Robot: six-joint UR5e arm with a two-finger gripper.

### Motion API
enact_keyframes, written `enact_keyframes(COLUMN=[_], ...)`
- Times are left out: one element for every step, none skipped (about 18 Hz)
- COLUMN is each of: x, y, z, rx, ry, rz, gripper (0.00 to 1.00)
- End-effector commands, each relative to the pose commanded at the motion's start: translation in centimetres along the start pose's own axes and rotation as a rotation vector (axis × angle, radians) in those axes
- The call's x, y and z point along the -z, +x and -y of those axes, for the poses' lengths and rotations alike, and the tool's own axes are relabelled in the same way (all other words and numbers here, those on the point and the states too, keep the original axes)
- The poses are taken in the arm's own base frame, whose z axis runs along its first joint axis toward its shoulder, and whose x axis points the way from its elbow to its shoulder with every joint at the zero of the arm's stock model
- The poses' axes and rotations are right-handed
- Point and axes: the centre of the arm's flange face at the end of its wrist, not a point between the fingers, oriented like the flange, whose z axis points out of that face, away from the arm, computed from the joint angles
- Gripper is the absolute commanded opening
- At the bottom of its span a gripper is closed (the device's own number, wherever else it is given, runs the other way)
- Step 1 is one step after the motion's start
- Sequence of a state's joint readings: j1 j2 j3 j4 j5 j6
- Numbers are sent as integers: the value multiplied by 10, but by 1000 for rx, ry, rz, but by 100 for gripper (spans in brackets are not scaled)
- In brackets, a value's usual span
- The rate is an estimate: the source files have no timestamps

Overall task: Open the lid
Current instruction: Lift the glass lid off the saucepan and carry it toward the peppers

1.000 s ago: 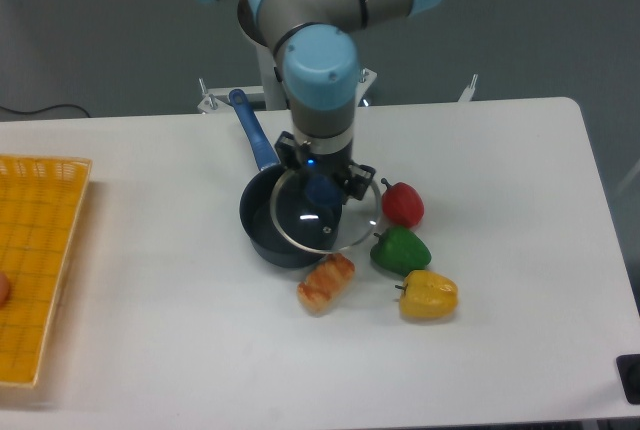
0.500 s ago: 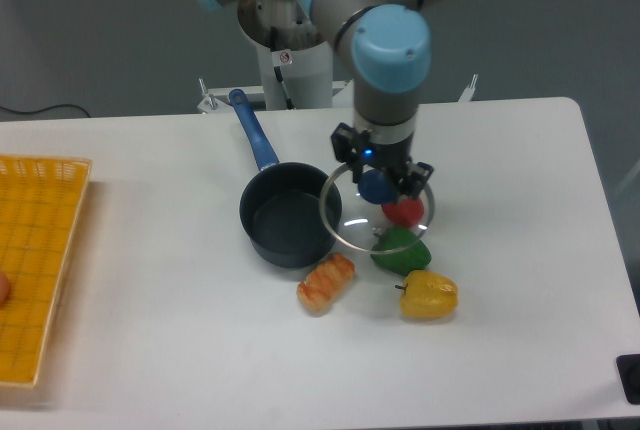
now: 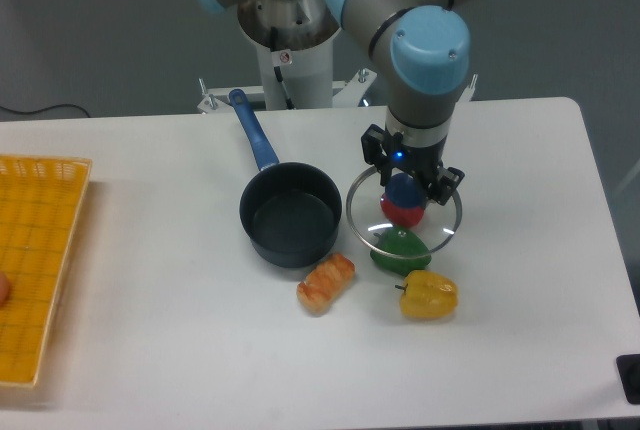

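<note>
My white table (image 3: pixel 150 350) has rounded corners and sits in even light. Behind it I see a grey-blue floor (image 3: pixel 90 30). A black cable (image 3: pixel 40 110) trails at the far left edge.

On my screen the white table (image 3: pixel 150 350) carries a dark blue saucepan (image 3: pixel 290 227), its long blue handle (image 3: pixel 254 133) pointing toward the far edge. Just in front of it lies a browned piece of bread (image 3: pixel 325 284). To its right I see a red pepper (image 3: pixel 404 213), a green pepper (image 3: pixel 400 251) and a yellow pepper (image 3: pixel 429 296) close together. A yellow basket (image 3: pixel 35 260) sits at the left edge.
</note>
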State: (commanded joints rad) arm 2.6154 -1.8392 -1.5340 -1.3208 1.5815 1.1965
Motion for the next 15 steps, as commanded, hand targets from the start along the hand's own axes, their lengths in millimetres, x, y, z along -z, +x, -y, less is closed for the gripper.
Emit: enact_keyframes(x=[0,0,-1,-2,-4,-4,-4,-4,-4,-4,-4,-5,-4,-4,-4], y=[-3,-4,-3,-5,-7,-7,-8,-8,-8,-10,-10,-11,-11,-13,-14], z=[-4,-5,-6,-10,-14,-15,-16,-17,-18,-20,-21,-22,-23,-26,-27], rx=[6,6,-6,-9,-6,-9,-11,-11,-10,-6,-5,-5,-12,-16,-17], ry=[0,0,-2,-5,-14,-20,-28,-32,-34,-32,-32,-33,-34,-34,-34], rz=[1,0,-1,-3,-5,-5,-3,-2,-1,-2,-2,-4,-2,-3,-4], gripper=[60,60,60,60,60,60,60,60,60,60,60,60,61,60,61])
